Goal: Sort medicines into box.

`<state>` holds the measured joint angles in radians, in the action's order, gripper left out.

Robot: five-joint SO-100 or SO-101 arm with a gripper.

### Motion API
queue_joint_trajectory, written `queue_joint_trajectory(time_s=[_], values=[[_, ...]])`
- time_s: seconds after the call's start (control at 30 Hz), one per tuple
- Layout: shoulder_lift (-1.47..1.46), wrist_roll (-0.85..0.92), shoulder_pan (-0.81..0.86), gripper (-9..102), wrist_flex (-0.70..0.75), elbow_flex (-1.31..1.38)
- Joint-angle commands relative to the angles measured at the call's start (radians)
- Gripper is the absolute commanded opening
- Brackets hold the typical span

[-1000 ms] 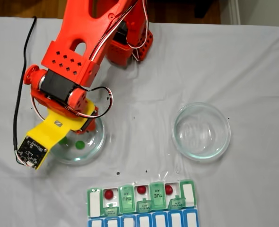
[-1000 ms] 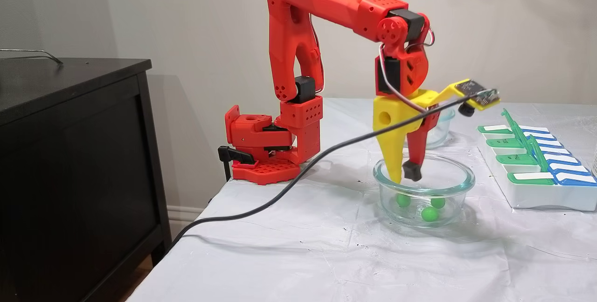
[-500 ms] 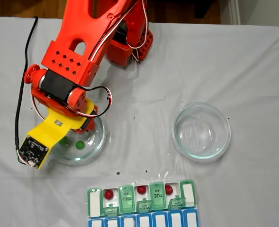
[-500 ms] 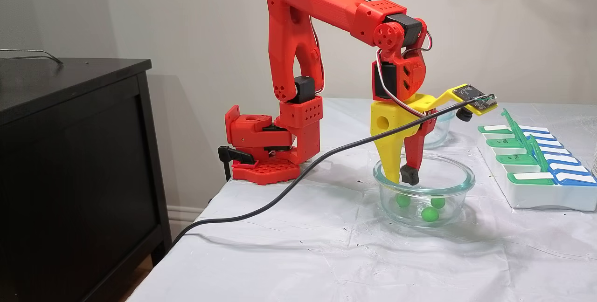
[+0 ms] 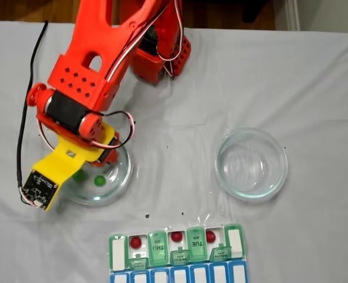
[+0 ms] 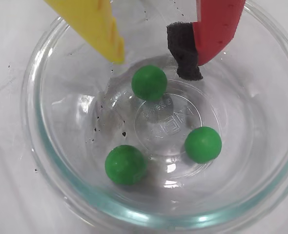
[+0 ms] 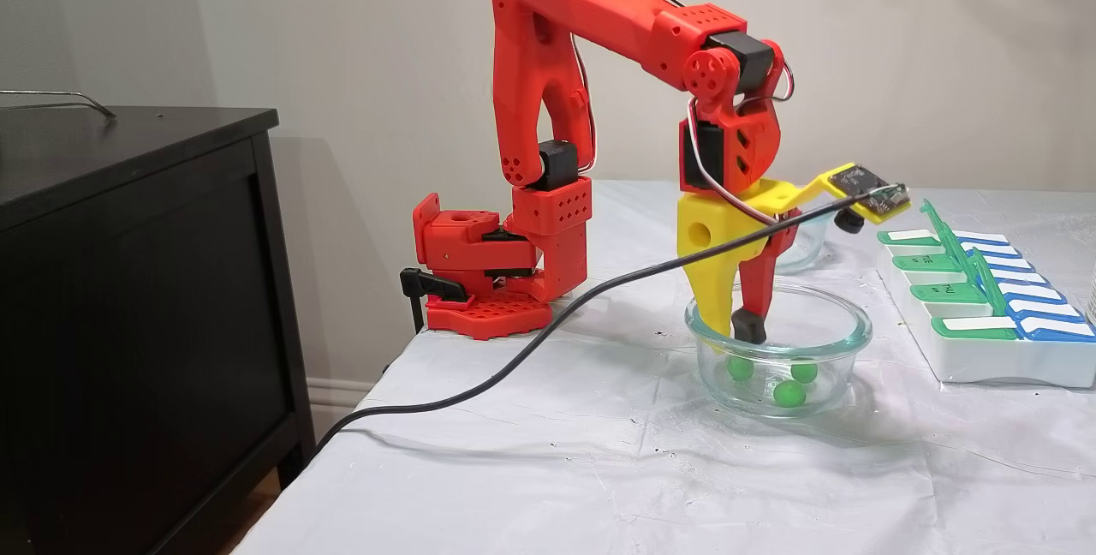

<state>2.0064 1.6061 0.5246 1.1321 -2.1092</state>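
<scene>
The red arm [image 7: 599, 15] stands at the table edge, bent over the near glass dish [image 7: 843, 341]. Since a second ago its wrist has dropped only slightly, the gripper [image 6: 154, 61] already being down in that dish. The second glass dish [image 5: 251, 163] sits well apart and appears to hold nothing.

The pill box [image 5: 177, 250] lies at the near edge in a fixed view, several green lids raised; three red balls [image 5: 136, 241] rest one to a compartment. This suggests the red half is sorted and the green half is not yet begun.

The gripper's jaws stand apart, the yellow finger [image 6: 97, 27] and the red finger's black pad [image 6: 183, 51] holding nothing. Three green balls [image 6: 149, 83] lie loose on the dish floor; the nearest sits just below the gap between the tips. Judgement: a pick of that ball is imminent, and being round on glass, it may roll from a closing pinch.
</scene>
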Motion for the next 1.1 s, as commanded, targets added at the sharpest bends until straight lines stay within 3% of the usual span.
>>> queue_joint_trajectory(time_s=[0.0,1.07], values=[[0.002,0.015,0.009,19,-0.006,0.049],[-0.066,0.121,0.046,18,-0.018,0.086]])
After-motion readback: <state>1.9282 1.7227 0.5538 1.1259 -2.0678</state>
